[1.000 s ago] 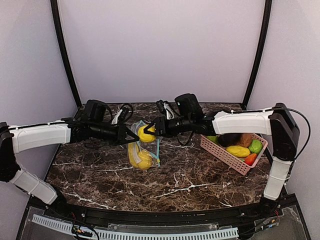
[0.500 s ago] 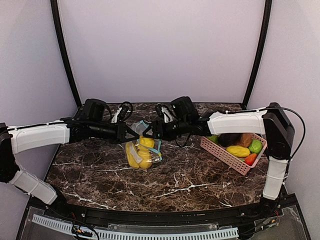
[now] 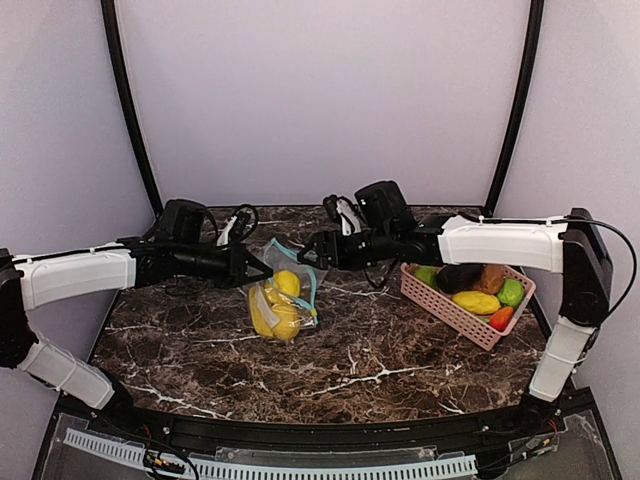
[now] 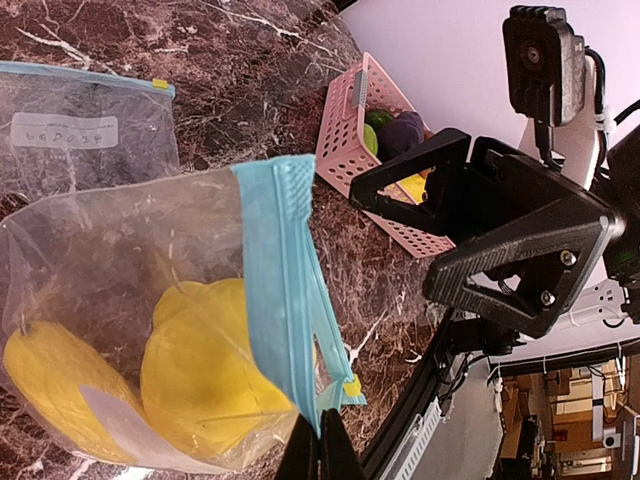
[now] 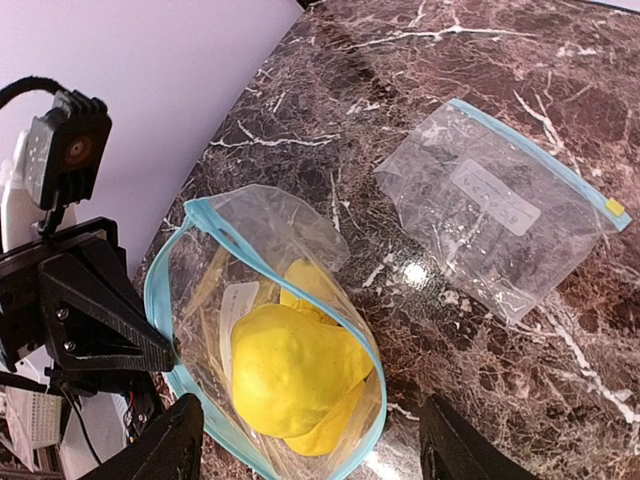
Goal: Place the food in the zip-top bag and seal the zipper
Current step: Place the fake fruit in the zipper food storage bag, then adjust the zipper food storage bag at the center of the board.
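- The left pincer point(image 3: 262, 270) is clamping together on the rim of the clear zip-top plastic bag with a blue zipper strip point(image 5: 262, 215), holding the mouth raised while the bag's belly appears to be resting on the dark marbled counter point(image 3: 380, 350).
- The right pincer point(image 3: 306, 250) is hovering with its fingers wide apart and gripping nothing, directly above the bag's mouth.
- Glossy yellow toy fruits point(image 5: 290, 370) are lying inside the bag, just under the right pincer and just ahead of the left one.
- More food is waiting in the pink slatted plastic basket point(image 3: 450, 310), well off to the right pincer's outer side: a yellow piece point(image 3: 475, 301), a green one point(image 3: 512, 292), an orange-red one point(image 3: 501, 318) and dark ones.
- A second flat, empty clear bag point(image 5: 500, 210) is lying beyond the right pincer.
- Risks, as I judge them:
  - the bag is hanging from one narrow pinch, so added weight could drag the strip out of the left pincer;
  - the slack mouth could fold shut, so the next piece bounces off the rim onto the counter;
  - fruit piled near the strip could be blocking the zipper when sealing comes.
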`<state>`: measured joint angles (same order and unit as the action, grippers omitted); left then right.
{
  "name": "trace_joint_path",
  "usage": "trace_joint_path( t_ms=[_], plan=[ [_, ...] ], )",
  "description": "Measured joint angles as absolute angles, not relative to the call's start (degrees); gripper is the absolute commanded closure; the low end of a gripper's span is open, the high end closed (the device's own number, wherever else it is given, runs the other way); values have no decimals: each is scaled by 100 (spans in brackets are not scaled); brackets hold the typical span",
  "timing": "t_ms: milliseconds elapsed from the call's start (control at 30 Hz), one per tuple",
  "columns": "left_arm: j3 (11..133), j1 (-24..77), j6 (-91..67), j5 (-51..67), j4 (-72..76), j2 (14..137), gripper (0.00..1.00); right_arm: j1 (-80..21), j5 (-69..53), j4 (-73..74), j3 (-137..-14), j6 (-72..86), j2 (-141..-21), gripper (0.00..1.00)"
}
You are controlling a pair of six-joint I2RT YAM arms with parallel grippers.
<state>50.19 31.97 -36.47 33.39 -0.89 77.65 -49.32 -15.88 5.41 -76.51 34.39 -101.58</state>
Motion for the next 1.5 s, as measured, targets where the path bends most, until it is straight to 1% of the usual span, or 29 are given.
trace_joint_path(
  t_ms=[267,333,367,400,467,500,533,667,933,967,1033,1067,1100,1133,1167,1200,1233,1267,1433,1500],
  plan=[
    [4978,3197,-3673,3339,-86,7747,99,-4960,-1448,825,-7684,3336,-10455,47],
    [4967,3197,-3673,3336,-89,7717,99,-4974,-1472,871,-7721,3315,-10615,54],
    [4965,3197,-3673,3332,-89,7695,99,-4980,-1490,908,-7747,3332,-10715,60],
    [4965,3197,-3673,3332,-89,7675,99,-4987,-1516,926,-7762,3308,-10779,68],
    [4965,3197,-3673,3330,-89,7644,99,-5000,-1564,976,-7837,3297,-10919,91],
    [4963,3197,-3673,3319,-89,7631,99,-5002,-1590,1004,-7881,3288,-10969,98],
    [4958,3192,-3673,3312,-91,7618,99,-5006,-1619,1022,-7915,3310,-10991,100],
    [4954,3129,-3664,3218,-161,7588,99,-5033,-1717,1085,-8047,3334,-10971,100],
    [5354,2978,-3310,2609,-1061,7553,99,-5266,-1898,1452,-8178,3498,-10374,100],
    [5380,2978,-3299,2602,-1061,7550,97,-5288,-1942,1450,-8187,3553,-10311,100],
    [5384,2978,-3321,2613,-1035,7550,88,-5310,-1975,1450,-8189,3686,-10272,100],
    [5378,2978,-3371,2650,-996,7550,82,-5315,-1979,1450,-8187,3750,-10274,100],
    [5360,2978,-3415,2689,-934,7550,78,-5315,-1979,1450,-8171,3833,-10285,100],
    [5336,2978,-3470,2738,-851,7550,69,-5315,-1981,1437,-8147,3909,-10289,100],
    [5306,2978,-3522,2781,-775,7553,65,-5317,-1979,1402,-8110,3986,-10291,100],
    [5256,2978,-3599,2840,-683,7553,55,-5317,-1977,1374,-8073,4064,-10298,100],
    [5212,2978,-3640,2893,-631,7553,50,-5315,-1977,1341,-8036,4139,-10309,100],
    [5151,2978,-3734,2958,-545,7553,43,-5315,-1975,1317,-8009,4217,-10328,100],
    [4831,2978,-3992,3162,-279,7553,27,-5319,-1949,1151,-7990,4410,-10464,100],
    [4687,2985,-4099,3214,-165,7550,25,-5319,-1946,1109,-7992,4429,-10514,100]
  ],
)
